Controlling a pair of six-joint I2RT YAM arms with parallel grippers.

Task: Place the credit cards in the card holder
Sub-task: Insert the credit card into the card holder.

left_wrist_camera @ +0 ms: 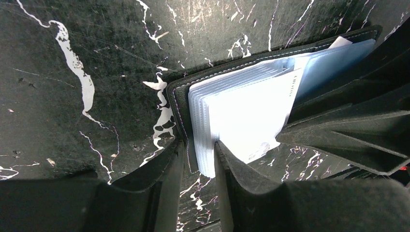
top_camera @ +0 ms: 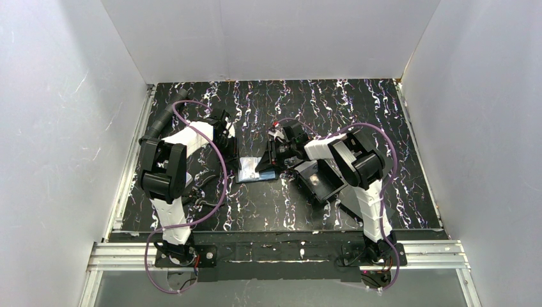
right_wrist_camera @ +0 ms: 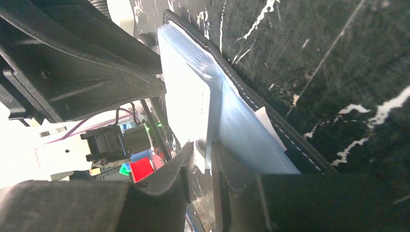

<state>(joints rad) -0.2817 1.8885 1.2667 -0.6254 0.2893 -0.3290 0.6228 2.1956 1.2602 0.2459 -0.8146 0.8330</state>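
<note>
Card holder [top_camera: 252, 169], black stitched leather, left pincer [left_wrist_camera: 199, 145] part open around fanned clear plastic sleeves [left_wrist_camera: 241, 111], right pincer [right_wrist_camera: 203, 146] grip unclear

left arm [top_camera: 167, 171] and right arm [top_camera: 359, 167]: black joints, white-wrapped links, a purple cable [top_camera: 225, 176] looping along each. black bases [top_camera: 176, 253] meet a silver rail [top_camera: 434, 248]. left gripper [left_wrist_camera: 199, 159] and right gripper [right_wrist_camera: 202, 159] have matte black fingers [left_wrist_camera: 145, 193].

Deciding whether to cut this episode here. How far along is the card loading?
Done: the card holder lies open on the table, and a white card looks tucked among its clear sleeves. In hand: the left fingers stand part open around the sleeve stack's edge; the right fingers straddle a sleeve edge, grip unclear. Left: any further cards; whether the black tray holds some, I cannot tell.
</note>
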